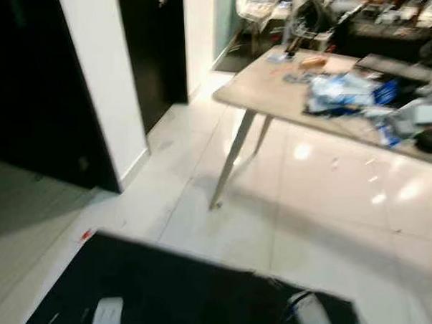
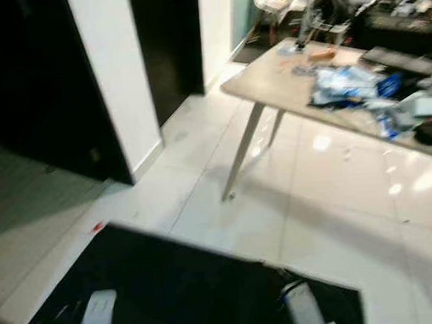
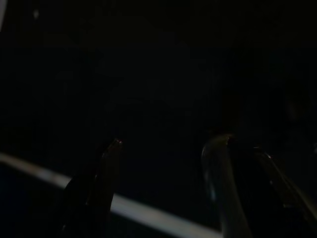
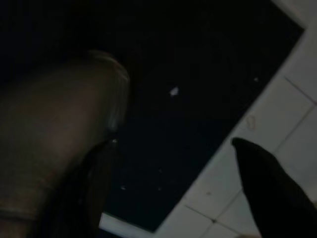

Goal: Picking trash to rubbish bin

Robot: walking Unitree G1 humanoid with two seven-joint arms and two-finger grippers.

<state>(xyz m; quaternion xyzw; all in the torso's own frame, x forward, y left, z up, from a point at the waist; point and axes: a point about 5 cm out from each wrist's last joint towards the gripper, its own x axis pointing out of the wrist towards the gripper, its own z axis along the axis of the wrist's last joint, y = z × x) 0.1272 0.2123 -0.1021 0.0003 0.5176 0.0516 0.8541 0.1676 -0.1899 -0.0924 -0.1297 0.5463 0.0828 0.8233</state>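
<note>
Looking down from the robot's head, a black mat lies on the floor directly below, matte and flat, with pale specks on it in the right wrist view. Both silver arms hang low over it. The left gripper is seen against deep shade, its two black fingers spread apart with nothing between them. The right gripper hangs above the mat's edge, its fingers likewise parted and empty.

A small red scrap lies on the floor just beside the mat's far left corner. No rubbish bin can be made out.

The floor is glossy white tile, reflecting ceiling lights. Farther on stands a pale table on slanted metal legs, its top cluttered with blue and white plastic packaging, all blurred. To the left, a white wall separates two dark doorways.
</note>
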